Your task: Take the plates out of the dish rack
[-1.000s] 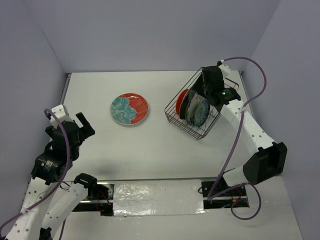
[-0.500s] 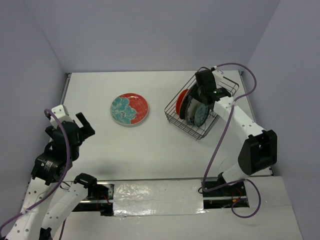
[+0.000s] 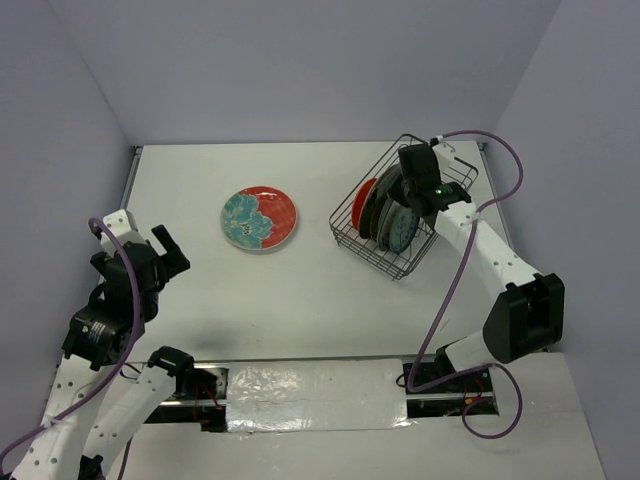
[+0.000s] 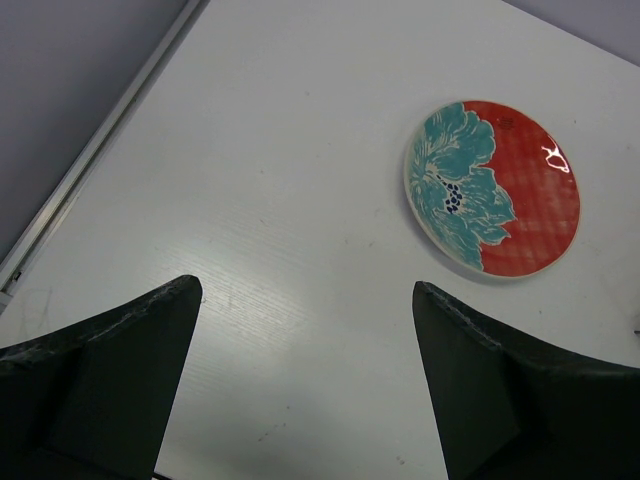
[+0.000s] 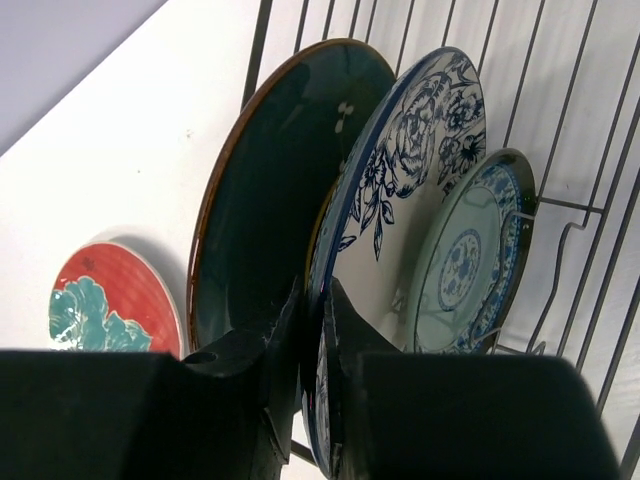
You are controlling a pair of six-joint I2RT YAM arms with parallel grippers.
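Note:
The dish rack (image 3: pixel 345 226) of dark wire stands at the back right with plates upright in it. In the right wrist view a dark teal plate (image 5: pixel 280 190), a white plate with blue flowers (image 5: pixel 410 190) and a small blue-patterned plate (image 5: pixel 470 260) stand side by side. My right gripper (image 5: pixel 318 300) is shut on the rim of the blue-flowered plate, one finger on each face. An orange-red plate (image 3: pixel 366 196) shows at the rack's left end. The red-and-teal floral plate (image 3: pixel 259 218) lies flat on the table. My left gripper (image 4: pixel 305 290) is open above the bare table, near that floral plate (image 4: pixel 492 187).
The rack's wire wall (image 5: pixel 580 200) rises just right of the plates. A raised strip (image 4: pixel 90 160) edges the table's left side. Grey walls enclose the table on three sides.
My right gripper has dropped into the rack and closed on the blue-flowered plate's rim. The left arm has not moved.

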